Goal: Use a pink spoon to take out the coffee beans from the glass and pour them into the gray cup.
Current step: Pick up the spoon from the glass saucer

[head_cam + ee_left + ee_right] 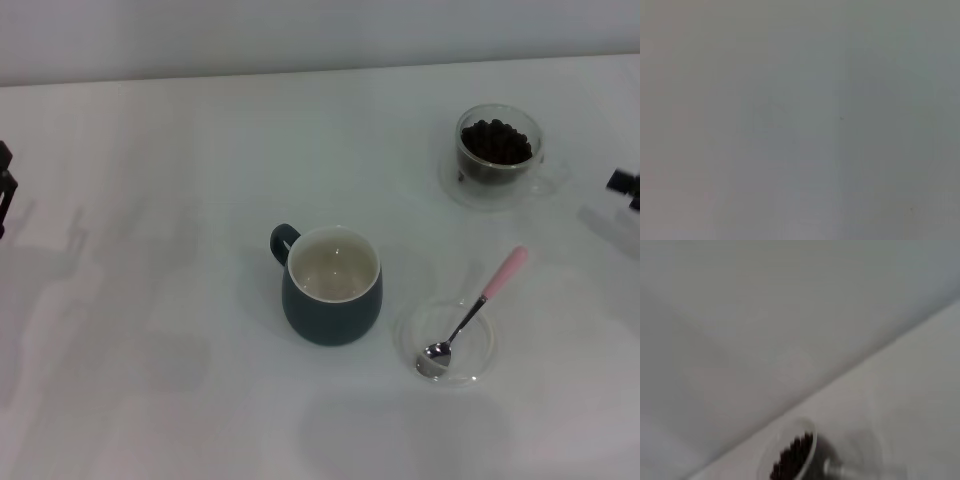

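Observation:
The gray cup (pixel 332 287) stands mid-table, its cream inside bare and its handle toward the far left. To its right the pink spoon (pixel 476 308) lies with its silver bowl in a flat clear saucer (pixel 477 364) and its pink handle pointing away to the right. The glass (pixel 498 148) with dark coffee beans (pixel 495 142) stands at the far right; the right wrist view also catches the glass (pixel 785 445) and the coffee beans (pixel 792 457). My left gripper (pixel 5 185) peeks in at the left edge, my right gripper (pixel 624 184) at the right edge, right of the glass.
White tabletop (pixel 150 330) stretches all around, with a pale wall behind. The left wrist view holds only plain white surface.

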### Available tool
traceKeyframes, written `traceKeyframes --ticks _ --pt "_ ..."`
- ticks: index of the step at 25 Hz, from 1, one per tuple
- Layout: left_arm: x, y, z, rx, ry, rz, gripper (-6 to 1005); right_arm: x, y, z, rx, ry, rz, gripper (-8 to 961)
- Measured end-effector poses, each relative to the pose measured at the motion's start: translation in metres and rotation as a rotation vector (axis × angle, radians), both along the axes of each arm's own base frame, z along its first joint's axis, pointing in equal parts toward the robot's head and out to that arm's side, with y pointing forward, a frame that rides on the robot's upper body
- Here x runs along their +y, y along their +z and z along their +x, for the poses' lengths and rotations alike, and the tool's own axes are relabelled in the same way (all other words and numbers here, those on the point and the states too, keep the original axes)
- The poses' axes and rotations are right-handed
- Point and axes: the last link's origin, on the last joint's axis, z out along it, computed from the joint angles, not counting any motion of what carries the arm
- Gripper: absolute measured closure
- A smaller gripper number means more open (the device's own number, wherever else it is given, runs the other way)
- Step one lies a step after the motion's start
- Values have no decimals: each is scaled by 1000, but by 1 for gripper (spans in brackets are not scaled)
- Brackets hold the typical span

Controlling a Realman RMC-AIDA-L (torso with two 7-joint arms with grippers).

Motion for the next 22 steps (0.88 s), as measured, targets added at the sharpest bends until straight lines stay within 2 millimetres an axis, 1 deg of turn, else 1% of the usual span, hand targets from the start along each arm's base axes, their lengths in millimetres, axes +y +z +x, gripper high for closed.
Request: traceKeyframes --ticks 5,10,15,20,22 --pt "0 1 -2 3 6 5 395 -8 -18 -2 37 -22 -83 82" --pt "-4 7 -6 -4 17 35 396 -7 -35 -10 60 -9 -118 83" --pt "-5 6 -9 13 29 33 396 -7 -53 -21 82 14 -148 89" --pt "-4 7 -9 26 26 37 396 -9 -67 -28 105 24 -169 95" --pt "-4 7 -9 30 25 38 395 -10 -70 -29 109 29 -172 97"
